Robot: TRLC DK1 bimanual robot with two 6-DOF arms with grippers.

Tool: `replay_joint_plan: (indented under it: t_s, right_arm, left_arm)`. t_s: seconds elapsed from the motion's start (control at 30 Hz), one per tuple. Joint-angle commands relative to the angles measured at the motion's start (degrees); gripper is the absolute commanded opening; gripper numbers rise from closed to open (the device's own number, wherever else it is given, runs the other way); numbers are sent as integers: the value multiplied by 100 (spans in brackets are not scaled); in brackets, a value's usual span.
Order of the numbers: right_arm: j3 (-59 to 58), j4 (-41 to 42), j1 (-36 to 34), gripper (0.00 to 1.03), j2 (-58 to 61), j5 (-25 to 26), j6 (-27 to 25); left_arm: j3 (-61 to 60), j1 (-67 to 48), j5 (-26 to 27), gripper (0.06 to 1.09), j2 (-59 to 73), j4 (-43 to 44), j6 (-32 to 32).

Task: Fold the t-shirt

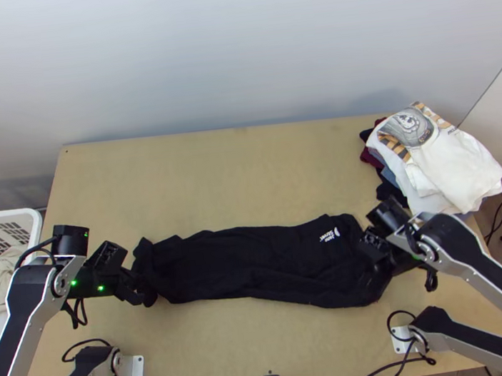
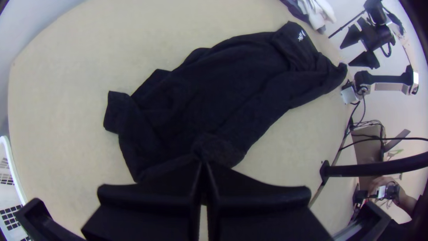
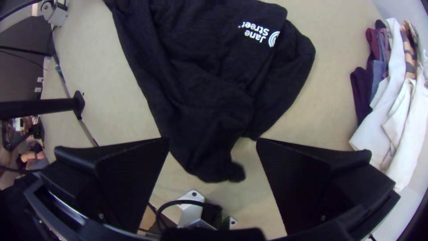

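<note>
The ends want gripping: the black t-shirt [image 1: 245,267] lies nine to three o'clock across the table [image 1: 177,167]. Left hand [image 2: 204,163], at nine, seems closed on cloth; right hand [image 3: 213,142], at three, wide and empty, should pinch next.

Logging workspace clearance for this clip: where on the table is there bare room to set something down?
Widest: the table beyond the black shirt, up to the wall, left of the clothes pile. Narrower: between the shirt and the near edge. Crowded: the shirt's two ends, at the left gripper and right gripper, the right one also near the pile.
</note>
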Motion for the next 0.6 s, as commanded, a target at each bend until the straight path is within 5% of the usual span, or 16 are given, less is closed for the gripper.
replay_joint_plan:
  t_s: [0.0, 0.3, 0.57]
  right_arm:
    - [605, -279, -164, 95, 233, 66, 12]
    - [210, -95, -199, 98, 567, 57, 74]
    - [-89, 854, -392, 93, 1437, 66, 39]
  left_arm:
    - [-81, -7, -24, 10, 10, -18, 43]
    - [-10, -33, -24, 10, 151, 52, -45]
    - [-46, 37, -24, 10, 45, 43, -107]
